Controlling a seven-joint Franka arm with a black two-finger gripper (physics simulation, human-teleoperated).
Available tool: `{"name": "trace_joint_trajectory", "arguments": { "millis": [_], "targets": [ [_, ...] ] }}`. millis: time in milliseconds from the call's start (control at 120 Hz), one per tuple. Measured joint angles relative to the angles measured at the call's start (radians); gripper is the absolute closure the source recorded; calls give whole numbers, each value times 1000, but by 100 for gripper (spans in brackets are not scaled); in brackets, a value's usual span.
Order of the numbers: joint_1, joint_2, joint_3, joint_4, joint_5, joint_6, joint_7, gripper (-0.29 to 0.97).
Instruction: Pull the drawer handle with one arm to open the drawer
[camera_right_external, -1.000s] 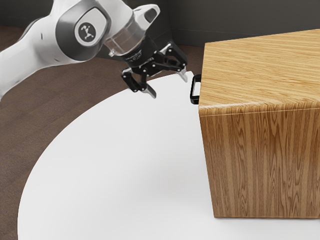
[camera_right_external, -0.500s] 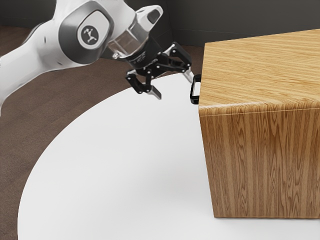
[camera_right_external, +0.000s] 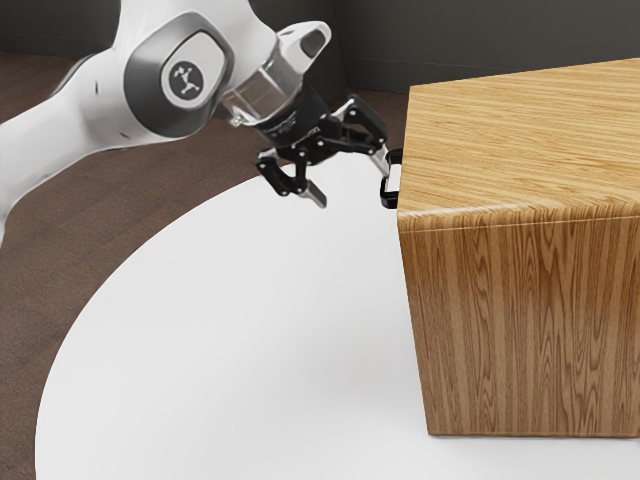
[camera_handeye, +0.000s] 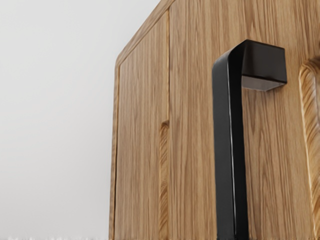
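Reaching was your step in hand, I judged. On the white bench (camera_right_external: 200, 350), at its edge toward the exterior view's right, stood the wooden cabinet (camera_right_external: 520, 280), drawer front (camera_handeye: 192, 150) flush. Farther back, your claw (camera_right_external: 350, 178) hung open just beside the black handle (camera_right_external: 390, 180), gripping nothing. Next you needed to straddle that handle, close, then pull straight back.

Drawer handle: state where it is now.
The drawer handle is on the wooden cabinet's face toward the exterior view's left, near its top, beside the hand.
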Motion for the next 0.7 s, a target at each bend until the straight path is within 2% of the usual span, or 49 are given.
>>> {"name": "trace_joint_trajectory", "arguments": {
  "millis": [450, 700],
  "targets": [
    [13, -1, 9, -45, 1, 8, 1, 0],
    [7, -51, 59, -111, 0, 8, 2, 0]
  ]
}}
